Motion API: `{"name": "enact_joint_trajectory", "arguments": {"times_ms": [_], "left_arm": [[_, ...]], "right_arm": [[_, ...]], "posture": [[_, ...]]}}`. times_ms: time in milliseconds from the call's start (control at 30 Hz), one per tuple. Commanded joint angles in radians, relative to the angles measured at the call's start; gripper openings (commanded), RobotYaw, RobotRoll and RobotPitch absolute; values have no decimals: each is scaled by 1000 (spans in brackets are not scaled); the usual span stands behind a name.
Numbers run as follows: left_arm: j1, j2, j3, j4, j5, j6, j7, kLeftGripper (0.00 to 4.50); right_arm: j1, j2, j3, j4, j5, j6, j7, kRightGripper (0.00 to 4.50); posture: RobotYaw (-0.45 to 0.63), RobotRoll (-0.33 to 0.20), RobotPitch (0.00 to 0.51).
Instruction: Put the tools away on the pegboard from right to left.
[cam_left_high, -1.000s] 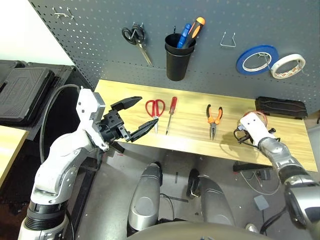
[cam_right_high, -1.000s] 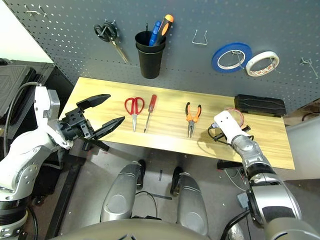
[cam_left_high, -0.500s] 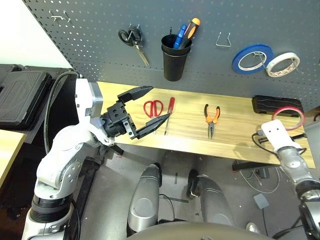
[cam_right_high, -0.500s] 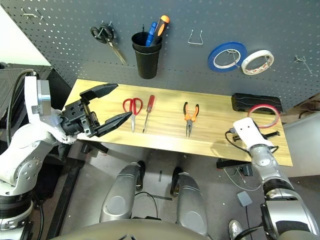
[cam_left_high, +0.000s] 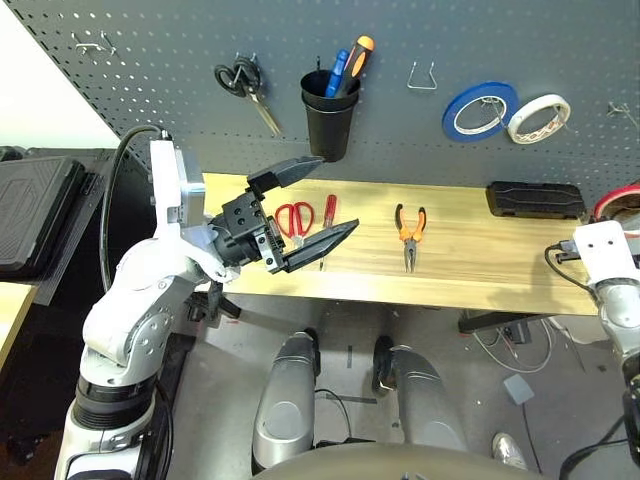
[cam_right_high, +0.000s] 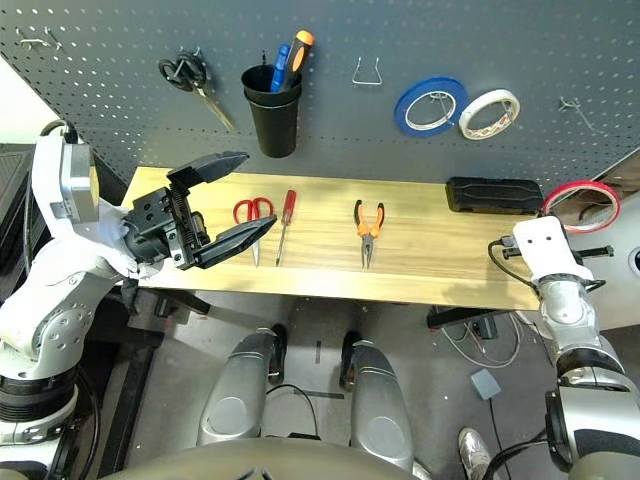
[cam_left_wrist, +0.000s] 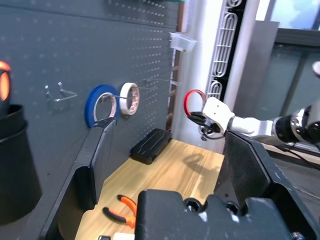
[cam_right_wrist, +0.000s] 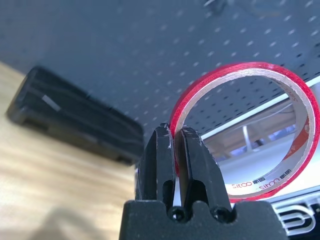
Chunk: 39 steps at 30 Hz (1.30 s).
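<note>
Right hand (cam_right_wrist: 175, 137) pinches red tape (cam_right_wrist: 245, 132) by its rim, ring clear for a pegboard (cam_right_high: 560, 40) hook; left hand (cam_left_high: 305, 200) agape.

The left arm is bent at the elbow at the near left, its silver forearm reaching toward the middle. Its hand (cam_left_high: 307, 203) points to the right, tilted slightly upward, with the two black fingers (cam_left_high: 290, 169) spread wide and nothing between them. The right arm stretches out at the far right edge, wrist raised. Its hand (cam_right_wrist: 174, 145) has its fingers pinched tight on the rim of the thin red tape ring (cam_right_wrist: 247, 130), held upright.
</note>
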Motion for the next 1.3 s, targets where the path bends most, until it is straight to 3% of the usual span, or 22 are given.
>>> {"name": "enact_joint_trajectory", "arguments": {"times_ms": [33, 400, 1100, 1200, 1300], "left_arm": [[-3, 1, -21, -7, 4, -9, -7, 4500], [-1, 7, -28, 1, 21, -22, -4, 4500], [60, 51, 2, -47, 24, -20, 26, 4500], [65, 58, 7, -51, 22, -16, 24, 4500], [69, 66, 13, -54, 19, -14, 24, 4500]], "right_arm": [[-47, -18, -28, 26, 36, 13, 43, 39], [-268, -24, -28, 66, 48, 140, 138, 39], [-503, 26, -58, 137, 79, 448, 158, 39], [-522, 38, -65, 138, 79, 448, 119, 874], [-518, 46, -69, 131, 77, 392, 78, 2018]], "posture": [[243, 0, 200], [256, 0, 197], [328, 0, 189], [329, 0, 189], [335, 0, 190]]}}
